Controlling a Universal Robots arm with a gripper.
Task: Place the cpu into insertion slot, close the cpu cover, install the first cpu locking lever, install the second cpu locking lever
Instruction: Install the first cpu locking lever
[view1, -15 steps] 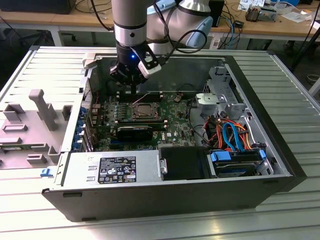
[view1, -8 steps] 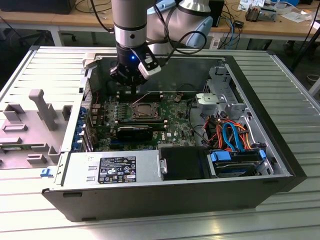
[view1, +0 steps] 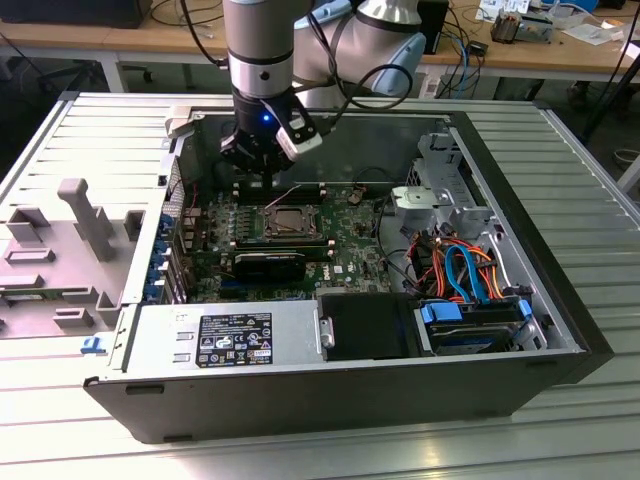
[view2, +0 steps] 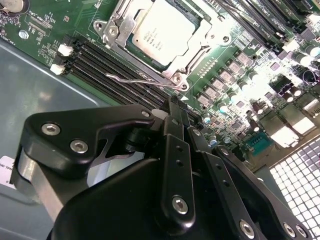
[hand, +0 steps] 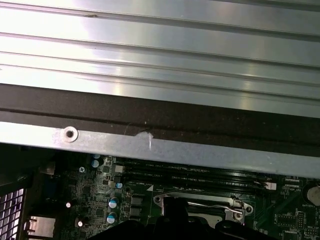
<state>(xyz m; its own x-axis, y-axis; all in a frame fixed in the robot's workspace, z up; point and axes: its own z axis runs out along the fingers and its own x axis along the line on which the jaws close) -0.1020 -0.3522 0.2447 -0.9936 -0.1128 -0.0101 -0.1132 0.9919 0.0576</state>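
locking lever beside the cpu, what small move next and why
Probably lower the hand onto the wire locking lever: the cpu already sits under the closed cpu cover, and the lever lies untouched just ahead of the hand.

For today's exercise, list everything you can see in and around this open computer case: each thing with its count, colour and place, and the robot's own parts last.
cpu: one, dull silver, seated in the insertion slot.
cpu cover: one, silver-grey, closed around the cpu.
locking levers: two seen, thin silver wire, beside the cover.
motherboard: one, green, on the case floor.
memory slots: several, black, alongside the socket.
power supply: one, grey, near edge of the case.
cables: a bundle, orange and blue, exterior view's right.
gripper: one, black, above the socket.
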